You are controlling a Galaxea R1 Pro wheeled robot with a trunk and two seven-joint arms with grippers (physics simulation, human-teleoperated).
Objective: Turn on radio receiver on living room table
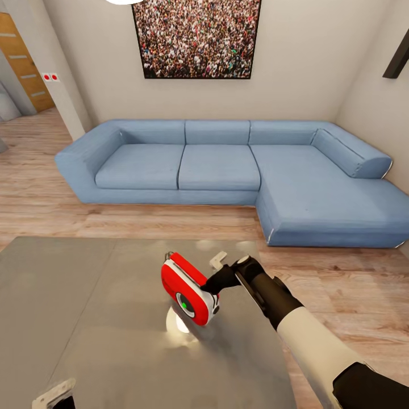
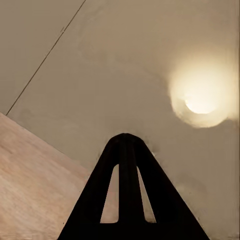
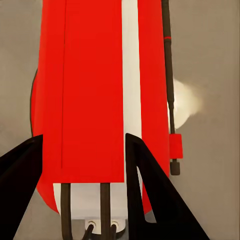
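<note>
The red radio receiver (image 1: pixel 184 287) with white trim is tilted over the grey table (image 1: pixel 68 295), and a green light glows in its round dial. My right gripper (image 1: pixel 217 282) holds it from the right side. In the right wrist view the radio receiver (image 3: pixel 85 85) sits between the two dark fingers (image 3: pixel 150 195), with the right gripper (image 3: pixel 84 137) shut on its red body and the table (image 3: pixel 210 50) behind. My left gripper (image 2: pixel 125 137) is shut with nothing in it, low over the table (image 2: pixel 125 60) near its front left corner, where the left gripper (image 1: pixel 54 395) also shows.
A big blue L-shaped sofa (image 1: pixel 227 165) stands beyond the table on the wood plank floor (image 1: pixel 341 284). A crowd picture (image 1: pixel 196 37) hangs on the beige wall. A doorway with a wooden door (image 1: pixel 25 62) opens at far left. A lamp's glare (image 2: pixel 200 97) reflects off the tabletop.
</note>
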